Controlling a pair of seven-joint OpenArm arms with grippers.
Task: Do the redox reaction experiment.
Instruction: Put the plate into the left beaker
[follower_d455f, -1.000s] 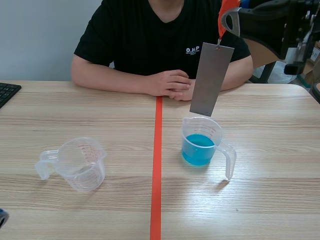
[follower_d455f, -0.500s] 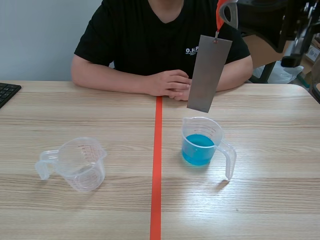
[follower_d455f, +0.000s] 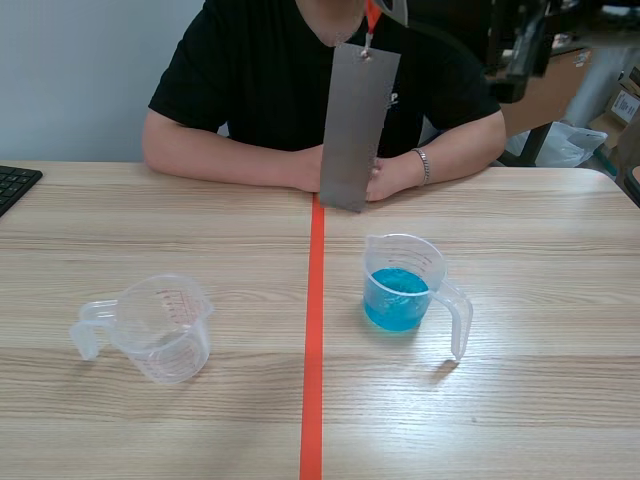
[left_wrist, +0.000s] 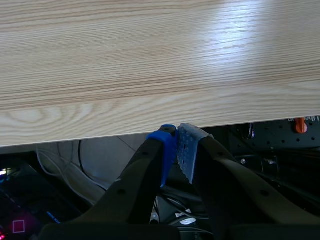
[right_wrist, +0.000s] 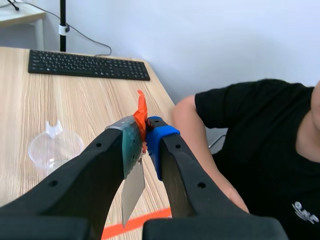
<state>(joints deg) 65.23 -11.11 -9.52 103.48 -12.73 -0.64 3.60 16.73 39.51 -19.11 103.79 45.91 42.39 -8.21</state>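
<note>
Two clear plastic measuring cups stand on the table (follower_d455f: 540, 400), one on each side of the orange-red tape line (follower_d455f: 314, 330). On the left side, the empty cup (follower_d455f: 160, 330) has its handle turned outward toward the left edge. Right of the line, the cup with blue liquid (follower_d455f: 402, 290) is filled to about half, and its handle points to the near right. Both cups are upright and well apart from each other.

High above the far part of the table, the right jaws are clenched on an orange tab (right_wrist: 141, 112). From this tab hangs a grey metal plate (follower_d455f: 358, 128). It hangs free in the air, a little tilted, and touches no cup. In the scene view its lower edge is seen over the far end of the tape line, in front of the hands (follower_d455f: 395, 175) of a person (follower_d455f: 270, 80) sitting across the table. The blue cup is nearer to the robot and somewhat to the right of the plate.

At the near edge of the table, the left jaws are pressed together with nothing between them.

A black keyboard (follower_d455f: 15, 185) lies at the far left edge. Between the two cups, and between them and the near edge, is bare wood.
</note>
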